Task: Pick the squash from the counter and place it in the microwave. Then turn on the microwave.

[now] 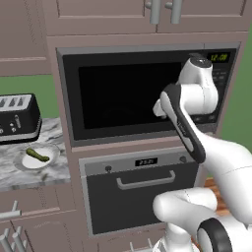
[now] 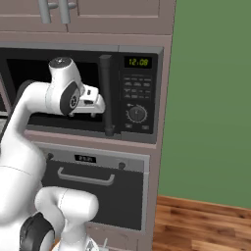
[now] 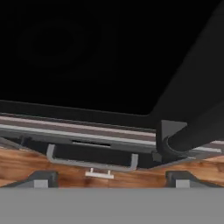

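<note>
The squash (image 1: 37, 155), small and dark green, lies on a white plate (image 1: 51, 158) on the marbled counter (image 1: 54, 173) at the left. The microwave (image 1: 118, 93) is built in above the oven, its black glass door shut. My gripper (image 2: 83, 114) hangs close in front of the door, just left of the vertical bar handle (image 2: 105, 88). It is open and holds nothing. In the hand view the gripper (image 3: 111, 178) points down along the glass, and the handle (image 3: 197, 127) stands to the right of the fingertips (image 3: 180, 178). The control panel (image 2: 138, 93) has a green display and a round knob.
A black toaster (image 1: 18, 117) stands on the counter behind the plate. The oven (image 1: 142, 189) with its horizontal handle sits directly under the microwave. Upper cabinets (image 1: 162, 12) hang above. A green wall (image 2: 211, 98) and wooden floor (image 2: 201, 223) lie to the right.
</note>
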Motion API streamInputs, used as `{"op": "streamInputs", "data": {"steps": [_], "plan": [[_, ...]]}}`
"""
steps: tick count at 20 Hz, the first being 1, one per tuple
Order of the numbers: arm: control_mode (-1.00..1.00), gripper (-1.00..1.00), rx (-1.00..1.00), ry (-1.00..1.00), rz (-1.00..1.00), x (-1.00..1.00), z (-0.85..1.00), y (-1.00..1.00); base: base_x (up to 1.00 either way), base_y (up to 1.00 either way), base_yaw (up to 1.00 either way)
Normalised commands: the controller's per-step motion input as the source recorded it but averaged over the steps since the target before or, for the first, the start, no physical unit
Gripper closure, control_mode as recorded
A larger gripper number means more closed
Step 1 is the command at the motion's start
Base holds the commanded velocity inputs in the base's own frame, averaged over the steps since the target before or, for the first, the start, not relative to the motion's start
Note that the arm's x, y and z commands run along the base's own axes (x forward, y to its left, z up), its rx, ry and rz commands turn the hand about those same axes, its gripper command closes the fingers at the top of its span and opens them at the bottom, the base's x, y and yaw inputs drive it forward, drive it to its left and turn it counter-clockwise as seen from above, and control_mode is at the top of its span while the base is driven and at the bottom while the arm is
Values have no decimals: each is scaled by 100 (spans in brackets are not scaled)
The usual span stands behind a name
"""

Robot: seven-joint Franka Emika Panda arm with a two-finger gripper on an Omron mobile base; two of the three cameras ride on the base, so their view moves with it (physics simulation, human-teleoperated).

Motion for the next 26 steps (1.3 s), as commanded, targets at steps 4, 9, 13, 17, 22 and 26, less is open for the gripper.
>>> {"op": "streamInputs", "data": {"steps": [4,9,13,17,22,26], "plan": [[-100,-100,0,-34,0,-7,15,-35,0,0,0],[-100,-100,0,-31,0,-5,21,-43,0,0,0],[-100,-100,0,-31,0,0,21,-43,0,0,0],[-100,-100,0,-33,0,-3,23,-44,0,0,0],[-100,-100,0,-32,0,0,23,-32,0,0,0],[-100,-100,0,-23,0,0,23,-5,0,0,0]]}}
